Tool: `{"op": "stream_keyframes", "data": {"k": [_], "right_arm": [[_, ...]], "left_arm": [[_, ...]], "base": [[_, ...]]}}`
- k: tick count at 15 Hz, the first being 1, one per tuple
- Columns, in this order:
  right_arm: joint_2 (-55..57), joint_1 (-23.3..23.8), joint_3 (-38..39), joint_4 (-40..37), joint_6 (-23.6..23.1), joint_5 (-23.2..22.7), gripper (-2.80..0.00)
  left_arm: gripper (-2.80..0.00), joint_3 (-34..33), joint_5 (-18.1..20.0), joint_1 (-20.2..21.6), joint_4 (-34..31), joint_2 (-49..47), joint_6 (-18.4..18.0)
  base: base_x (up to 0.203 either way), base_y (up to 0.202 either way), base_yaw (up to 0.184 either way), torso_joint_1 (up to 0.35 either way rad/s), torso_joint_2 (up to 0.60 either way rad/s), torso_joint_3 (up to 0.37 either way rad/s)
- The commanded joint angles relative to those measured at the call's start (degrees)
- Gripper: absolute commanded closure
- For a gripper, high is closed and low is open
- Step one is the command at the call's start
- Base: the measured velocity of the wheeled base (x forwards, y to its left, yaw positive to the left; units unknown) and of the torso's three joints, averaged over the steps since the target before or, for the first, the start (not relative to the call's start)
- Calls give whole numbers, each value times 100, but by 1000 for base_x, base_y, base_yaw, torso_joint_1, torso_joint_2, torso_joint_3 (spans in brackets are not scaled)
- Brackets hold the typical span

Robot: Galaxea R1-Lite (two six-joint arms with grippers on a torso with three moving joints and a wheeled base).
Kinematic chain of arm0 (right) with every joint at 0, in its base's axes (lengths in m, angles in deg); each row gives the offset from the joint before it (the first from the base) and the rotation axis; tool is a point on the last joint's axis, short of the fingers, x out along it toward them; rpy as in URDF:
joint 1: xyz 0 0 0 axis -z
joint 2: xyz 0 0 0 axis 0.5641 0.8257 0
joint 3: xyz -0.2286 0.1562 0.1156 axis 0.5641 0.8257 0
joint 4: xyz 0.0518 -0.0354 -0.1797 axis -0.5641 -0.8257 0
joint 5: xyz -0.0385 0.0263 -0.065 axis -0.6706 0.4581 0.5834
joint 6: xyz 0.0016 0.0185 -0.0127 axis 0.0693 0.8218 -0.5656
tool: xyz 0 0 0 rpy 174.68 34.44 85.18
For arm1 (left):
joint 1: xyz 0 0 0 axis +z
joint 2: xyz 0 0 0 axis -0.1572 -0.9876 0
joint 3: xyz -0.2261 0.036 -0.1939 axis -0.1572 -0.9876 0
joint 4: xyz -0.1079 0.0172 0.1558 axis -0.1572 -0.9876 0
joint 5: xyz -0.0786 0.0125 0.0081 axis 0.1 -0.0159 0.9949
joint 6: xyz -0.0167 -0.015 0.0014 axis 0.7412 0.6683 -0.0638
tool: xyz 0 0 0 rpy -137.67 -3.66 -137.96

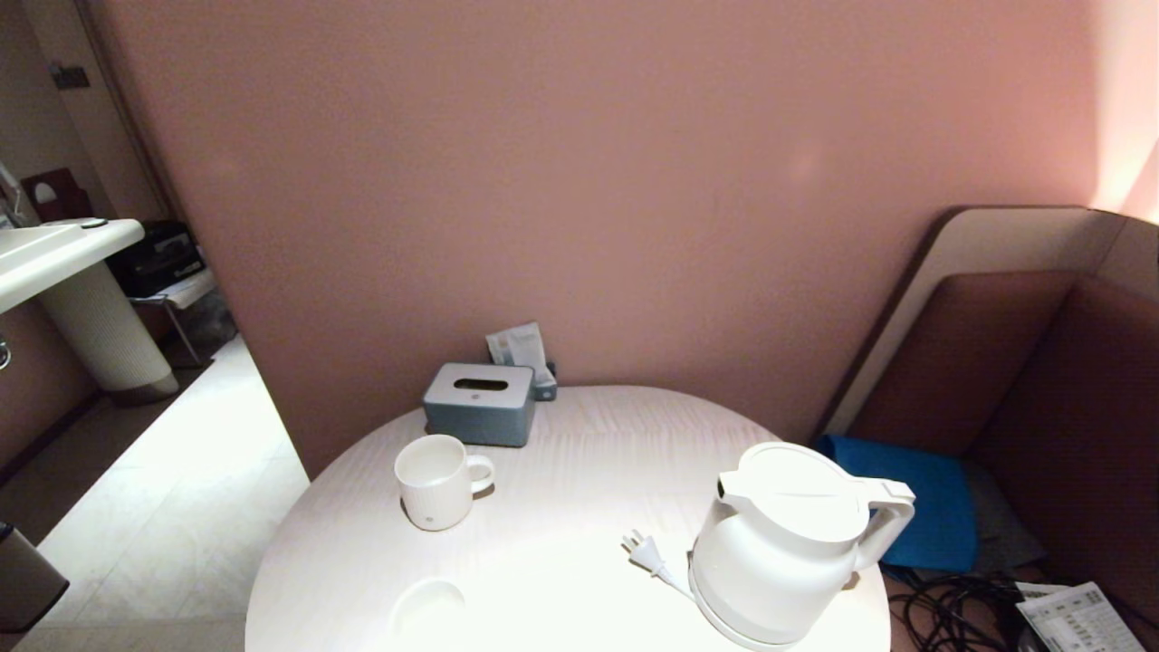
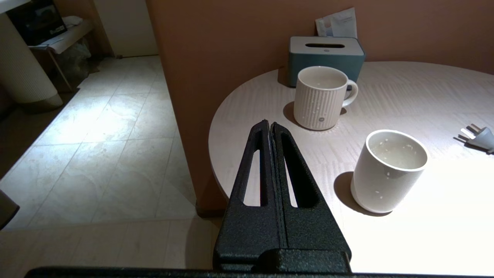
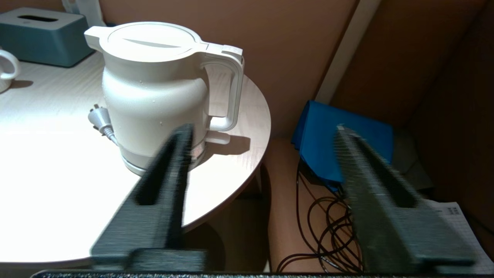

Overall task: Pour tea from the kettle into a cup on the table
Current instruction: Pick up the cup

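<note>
Here my right gripper (image 3: 262, 131) hangs off the table (image 1: 561, 471) edge, fingers spread wide and empty, short of the kettle (image 3: 154, 96) with its loop handle turned to the right. The kettle stands upright on its base at the table's right side, its plug (image 1: 638, 546) lying beside it. My left gripper (image 2: 270, 127) is clenched on nothing near the left rim, close to the cup (image 2: 388, 172); the ribbed mug (image 2: 322, 96) stands beyond, before a tissue box (image 2: 326, 54)

I seem to be in a café or lounge corner. A round white table (image 1: 579, 453) stands against a pink wall (image 1: 634, 181), beside a brown upholstered booth seat (image 1: 1041, 380). A tissue box (image 1: 480, 403) sits on it, and the floor (image 2: 96, 135) is tiled.
</note>
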Motion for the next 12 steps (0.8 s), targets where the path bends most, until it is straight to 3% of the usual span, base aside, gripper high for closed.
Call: {"op": "stream_keyframes", "data": {"k": [1, 12], "right_arm": [[10, -4, -2, 5, 8, -2, 0], [10, -4, 8, 31, 52, 7, 0]], "left_arm": [[0, 0, 1, 2, 3, -7, 1], [0, 0, -7, 2, 2, -7, -82]], "base": [[0, 0, 0, 0, 0, 0], [0, 0, 0, 0, 0, 0]]}}
